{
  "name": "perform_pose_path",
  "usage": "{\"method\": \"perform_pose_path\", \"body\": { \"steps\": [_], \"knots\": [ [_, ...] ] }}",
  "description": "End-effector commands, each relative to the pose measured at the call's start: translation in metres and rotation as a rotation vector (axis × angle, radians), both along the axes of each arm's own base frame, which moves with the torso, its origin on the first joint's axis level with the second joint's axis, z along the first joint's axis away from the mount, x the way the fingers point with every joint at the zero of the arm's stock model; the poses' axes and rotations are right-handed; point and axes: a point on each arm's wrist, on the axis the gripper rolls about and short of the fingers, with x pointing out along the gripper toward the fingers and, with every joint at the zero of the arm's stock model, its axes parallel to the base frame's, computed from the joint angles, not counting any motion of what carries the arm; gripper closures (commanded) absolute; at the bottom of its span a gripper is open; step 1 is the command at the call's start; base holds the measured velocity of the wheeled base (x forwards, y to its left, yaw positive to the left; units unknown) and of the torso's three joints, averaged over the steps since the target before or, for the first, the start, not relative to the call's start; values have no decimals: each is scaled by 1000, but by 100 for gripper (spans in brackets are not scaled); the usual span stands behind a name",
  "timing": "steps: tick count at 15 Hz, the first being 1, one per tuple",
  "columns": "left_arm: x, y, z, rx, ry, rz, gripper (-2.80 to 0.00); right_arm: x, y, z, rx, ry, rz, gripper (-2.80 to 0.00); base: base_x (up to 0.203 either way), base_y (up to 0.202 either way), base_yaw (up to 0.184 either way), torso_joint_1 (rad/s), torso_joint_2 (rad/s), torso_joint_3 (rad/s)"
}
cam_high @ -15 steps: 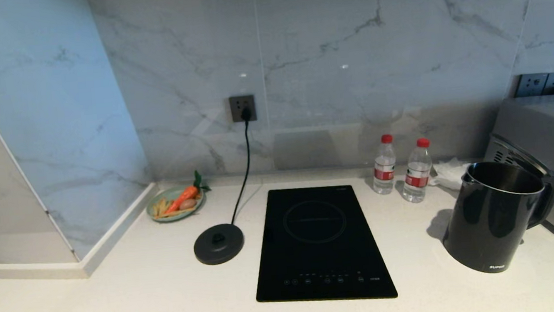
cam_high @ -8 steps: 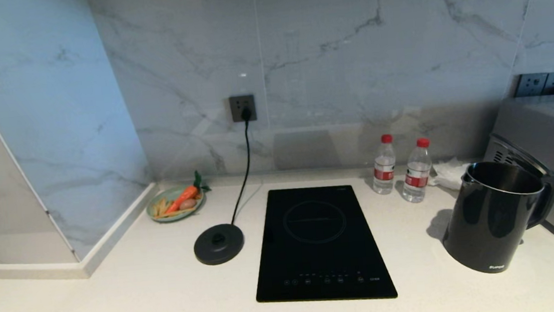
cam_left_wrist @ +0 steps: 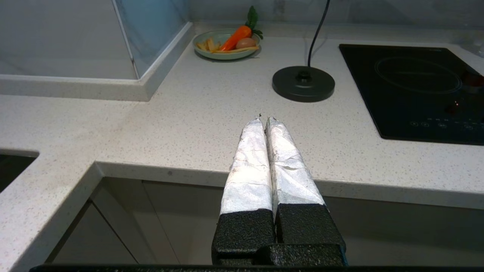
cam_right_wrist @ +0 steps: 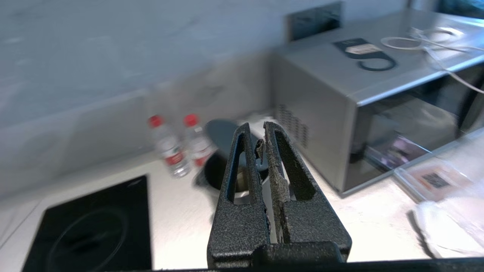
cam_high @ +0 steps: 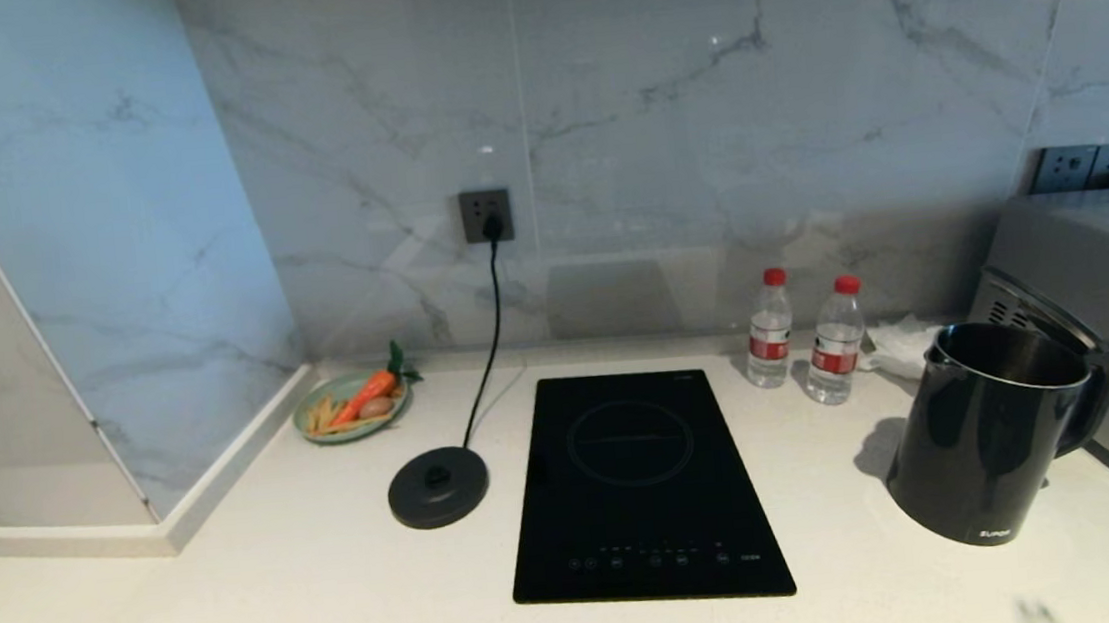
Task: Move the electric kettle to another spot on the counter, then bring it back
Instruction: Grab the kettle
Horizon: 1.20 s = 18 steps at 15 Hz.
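The electric kettle [cam_high: 989, 434], glossy black with its handle to the right, stands upright on the white counter [cam_high: 287, 576] at the right, beside a steel oven. In the right wrist view the kettle [cam_right_wrist: 216, 174] lies just beyond my right gripper [cam_right_wrist: 257, 128], which hovers above and in front of it, shut and empty. My left gripper [cam_left_wrist: 263, 120], its fingers wrapped in white, is shut and empty over the counter's front edge, short of the round base disc [cam_left_wrist: 303, 83]. Neither gripper touches the kettle.
The black base disc [cam_high: 438, 486] with its cord sits left of the black cooktop [cam_high: 642, 489]. Two red-capped bottles [cam_high: 803, 342] stand behind the kettle, the steel oven [cam_high: 1108, 323] to its right. A green plate [cam_high: 352, 406] of vegetables is at the back left. A sink cutout [cam_left_wrist: 11, 166] lies at the left.
A small blurred shape has appeared at the bottom right edge of the head view. The kettle and the other things on the counter have not moved.
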Motion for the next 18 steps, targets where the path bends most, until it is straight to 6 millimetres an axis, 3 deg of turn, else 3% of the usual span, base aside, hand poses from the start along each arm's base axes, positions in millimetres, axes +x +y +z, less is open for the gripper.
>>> {"method": "perform_pose_path", "body": {
  "steps": [1,5,8,12,18],
  "knots": [
    [0,0,0,0,-1,0,0,43,-41,0,55,87,-96,0,0,0,0,0,0,0],
    [0,0,0,0,2,0,0,69,-107,-4,170,119,-35,0,0,0,0,0,0,0],
    [0,0,0,0,0,0,0,82,-133,0,283,75,80,0,0,0,0,0,0,0],
    [0,0,0,0,0,0,0,100,-121,3,308,76,202,0,0,0,0,0,0,0],
    [0,0,0,0,0,1,0,159,-96,-7,471,115,383,0,0,0,0,0,0,0]
  ]
}}
